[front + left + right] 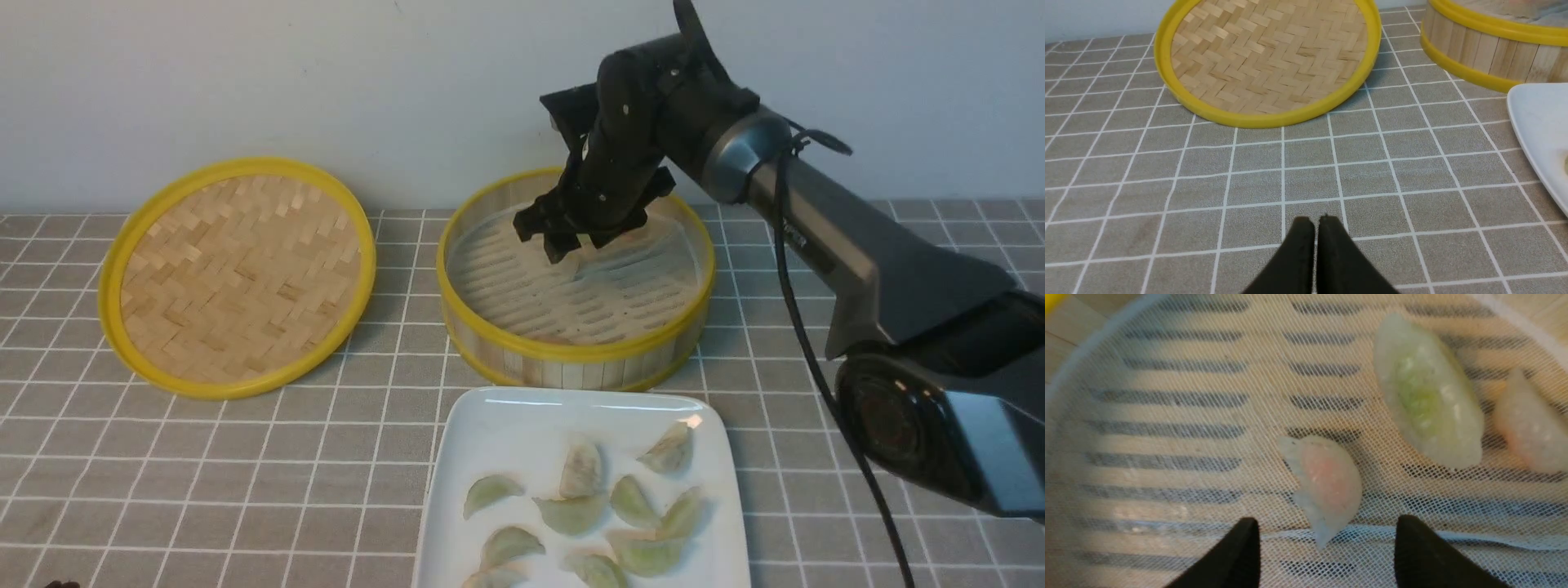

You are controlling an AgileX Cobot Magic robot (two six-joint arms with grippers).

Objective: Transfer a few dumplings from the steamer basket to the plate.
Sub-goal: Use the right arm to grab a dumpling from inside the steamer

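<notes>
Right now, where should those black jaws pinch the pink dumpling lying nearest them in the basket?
Across the plump middle of the pink dumpling, straight down from above. It lies on its side on the mesh liner of the steamer basket, lengthwise in line with the gap between the open jaws of the right gripper, so closing them should squeeze its thick filled part, not its thin tips.

Front view: raised, from the robot's side, looking forward and down across the bench to the wall. Left wrist view: low over the bench, sharing lid, steamer basket and plate edge with it. Right wrist view: close above the steamer basket floor.
</notes>
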